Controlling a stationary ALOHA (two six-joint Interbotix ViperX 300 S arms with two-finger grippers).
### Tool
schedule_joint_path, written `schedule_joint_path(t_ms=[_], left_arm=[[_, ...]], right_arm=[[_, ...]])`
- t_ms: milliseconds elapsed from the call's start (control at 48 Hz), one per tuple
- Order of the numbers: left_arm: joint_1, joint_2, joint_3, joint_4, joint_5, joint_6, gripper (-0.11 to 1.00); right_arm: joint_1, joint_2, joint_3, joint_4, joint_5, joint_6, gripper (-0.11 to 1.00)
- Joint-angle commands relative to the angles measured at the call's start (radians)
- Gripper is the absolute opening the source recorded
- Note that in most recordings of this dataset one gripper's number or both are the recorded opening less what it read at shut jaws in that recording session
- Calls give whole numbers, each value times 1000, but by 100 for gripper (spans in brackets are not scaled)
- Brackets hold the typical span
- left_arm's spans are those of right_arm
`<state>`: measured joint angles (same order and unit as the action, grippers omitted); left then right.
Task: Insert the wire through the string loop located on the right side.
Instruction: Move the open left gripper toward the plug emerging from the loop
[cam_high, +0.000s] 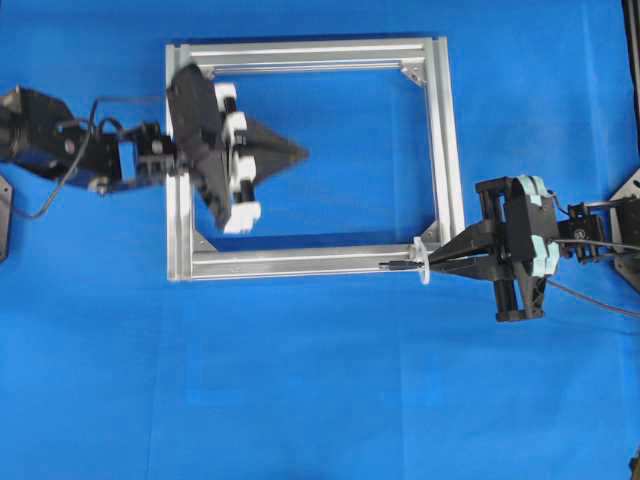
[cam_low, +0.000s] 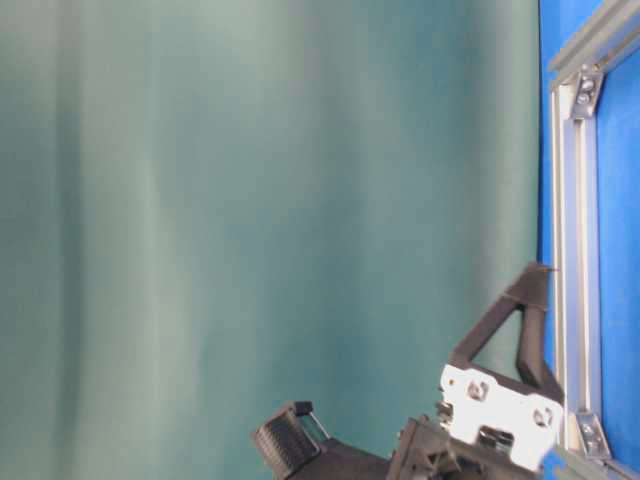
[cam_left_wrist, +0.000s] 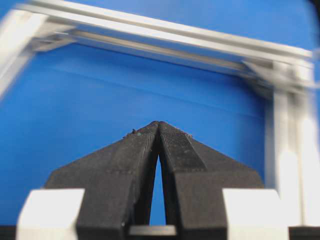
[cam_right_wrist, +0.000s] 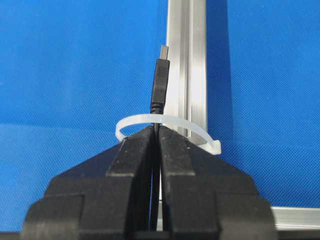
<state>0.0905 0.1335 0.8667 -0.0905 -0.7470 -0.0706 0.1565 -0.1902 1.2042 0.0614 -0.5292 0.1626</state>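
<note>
While the left pincer (cam_high: 297, 152) hovers clenched on nothing over the open middle of the frame (cam_high: 305, 52), it sits well apart from the action; in its wrist view the fingers (cam_left_wrist: 142, 150) meet at the tips with blue surface (cam_high: 320, 400) and frame bars beyond. Work is all at the frame's bottom-right corner. Plug tip of the wire (cam_high: 397, 266) lies along the bottom bar, long axis parallel to the bar, pointing left in the overhead view. String loop (cam_high: 424, 262) sits just right of the plug, tied round the bar. Right pincer (cam_high: 440, 262) is clenched on the wire just behind the plug, its tips right at the loop. Right wrist view: the plug (cam_right_wrist: 160, 82) is already beyond the string loop (cam_right_wrist: 167, 127), with the fingers (cam_right_wrist: 135, 150) up against the band. My read: plug is through; further feed runs leftward along the bar, and the right arm is far nearer.
</note>
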Motion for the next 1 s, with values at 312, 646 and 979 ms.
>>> schedule_joint_path(t_ms=[312,646,979], left_arm=[[-204,-31,-5,3,-9,-84,0],[-267,-29,-8,3,-8,-92,0],[-262,0,-84,3,23,-91,0]], right_arm=[[-3,-6,-15,2,-11,0,-4],[-2,-6,-15,2,-11,0,-4],[-2,-6,-15,2,-11,0,-4]])
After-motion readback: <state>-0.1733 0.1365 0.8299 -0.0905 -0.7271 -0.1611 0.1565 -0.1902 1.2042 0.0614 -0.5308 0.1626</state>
